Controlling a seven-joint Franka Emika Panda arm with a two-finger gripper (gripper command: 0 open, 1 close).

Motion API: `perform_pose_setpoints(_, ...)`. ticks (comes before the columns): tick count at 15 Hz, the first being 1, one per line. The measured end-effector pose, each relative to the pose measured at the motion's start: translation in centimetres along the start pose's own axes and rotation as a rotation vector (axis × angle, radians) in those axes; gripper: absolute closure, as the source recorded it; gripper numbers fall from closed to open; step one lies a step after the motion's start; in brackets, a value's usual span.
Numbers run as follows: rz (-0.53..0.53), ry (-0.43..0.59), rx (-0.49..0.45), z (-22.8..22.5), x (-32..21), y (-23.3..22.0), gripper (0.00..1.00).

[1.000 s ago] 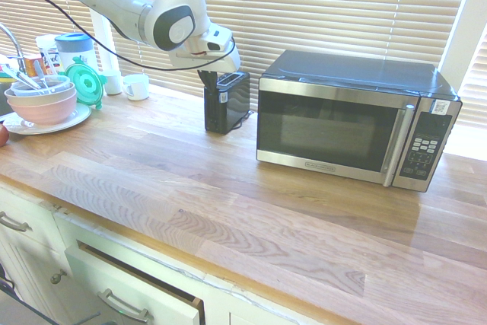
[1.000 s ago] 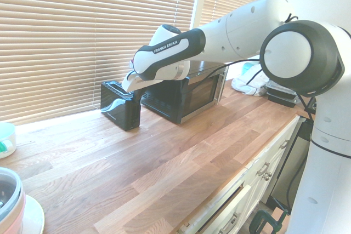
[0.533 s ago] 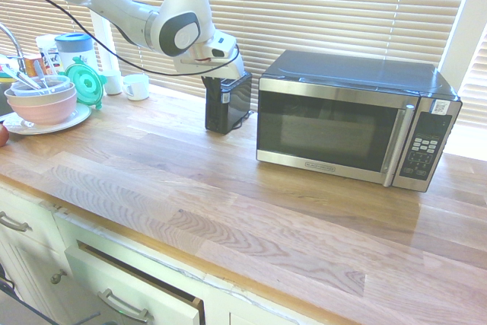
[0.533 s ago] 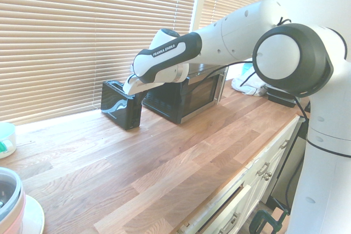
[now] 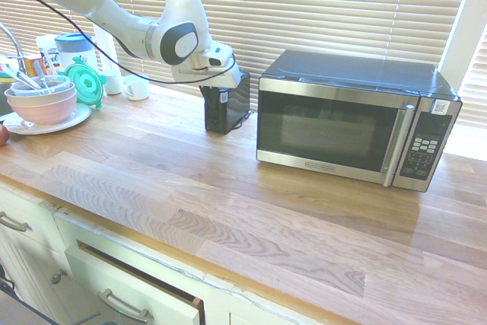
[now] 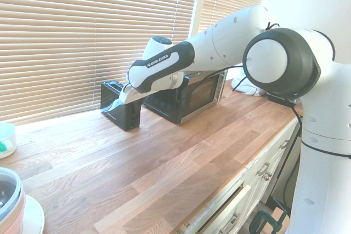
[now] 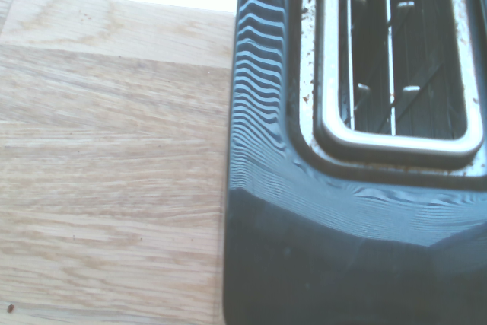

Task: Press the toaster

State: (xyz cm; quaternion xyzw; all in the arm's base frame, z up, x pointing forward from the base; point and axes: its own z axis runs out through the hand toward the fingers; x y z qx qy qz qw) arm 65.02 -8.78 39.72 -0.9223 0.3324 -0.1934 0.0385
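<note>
The toaster [image 5: 232, 106] is a small glossy black box with a silver-rimmed slot, standing on the wooden counter against the blinds, just left of the microwave. My gripper [image 5: 211, 90] hangs low over the toaster's end that faces the counter's front edge, right against its top edge. From the other side, the gripper [image 6: 118, 104] sits at the near end of the toaster [image 6: 127, 114], pale against its black shell. The wrist view looks straight down on the toaster's slot [image 7: 396, 51] and its black end.
A large black-and-steel microwave [image 5: 354, 119] stands right beside the toaster. Stacked bowls on a plate [image 5: 42, 106], a white cup [image 5: 137, 87] and a teal lid [image 5: 84, 83] sit at the counter's left end. Blinds run close behind. A drawer [image 5: 137, 283] below stands ajar.
The arm has dropped, bringing the gripper down closer to the toaster's end. The toaster has stayed in place.
</note>
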Motion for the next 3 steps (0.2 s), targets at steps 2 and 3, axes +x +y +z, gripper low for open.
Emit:
perform_pose_setpoints(2, 0.003, 0.0, -0.001, -0.02, 0.04, 0.02, 1.0)
perform_pose_setpoints(3, 0.003, 0.001, -0.001, -0.05, 0.09, 0.05, 1.0)
